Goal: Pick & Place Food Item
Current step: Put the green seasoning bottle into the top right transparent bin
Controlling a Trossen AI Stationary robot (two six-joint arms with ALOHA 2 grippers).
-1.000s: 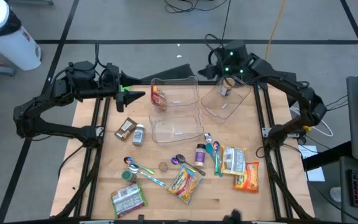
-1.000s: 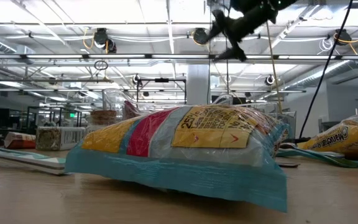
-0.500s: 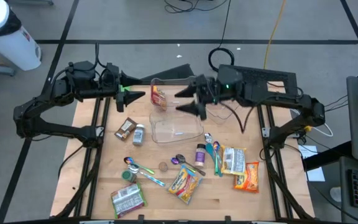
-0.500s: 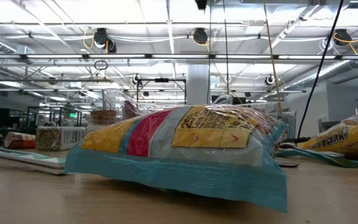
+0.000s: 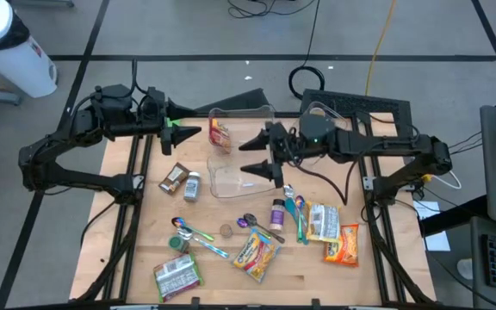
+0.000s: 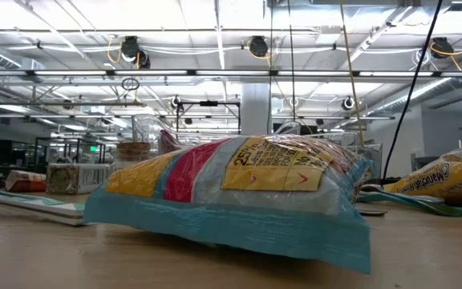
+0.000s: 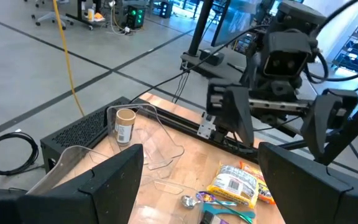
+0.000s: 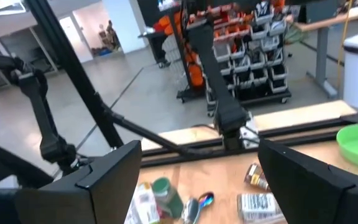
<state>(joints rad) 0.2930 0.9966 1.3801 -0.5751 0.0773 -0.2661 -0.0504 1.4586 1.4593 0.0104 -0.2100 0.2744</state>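
Note:
Several food items lie on the wooden table: a yellow snack packet (image 5: 257,254), two packets (image 5: 323,221) at the right, a brown packet (image 5: 173,178), a small can (image 5: 192,185) and a spice bottle (image 5: 278,209). A red and yellow item (image 5: 220,133) sits in a clear container (image 5: 246,120) at the far middle. My right gripper (image 5: 257,158) is open and empty, reaching level over a second clear container (image 5: 235,181). My left gripper (image 5: 186,133) is open and empty at the far left. A small jar (image 7: 125,124) stands in a third clear container.
Spoons (image 5: 295,211) and a green-lidded jar (image 5: 179,244) lie among the packets. A silver packet (image 5: 177,275) lies at the near left. In the low view the yellow packet (image 6: 231,193) fills the foreground. Black frame rails (image 5: 132,198) run along both table sides.
My right gripper has swung from the far right, above the container with the jar, toward the table's left, and now reaches over the middle clear containers. It has left the top of the low view. The things on the table have kept still.

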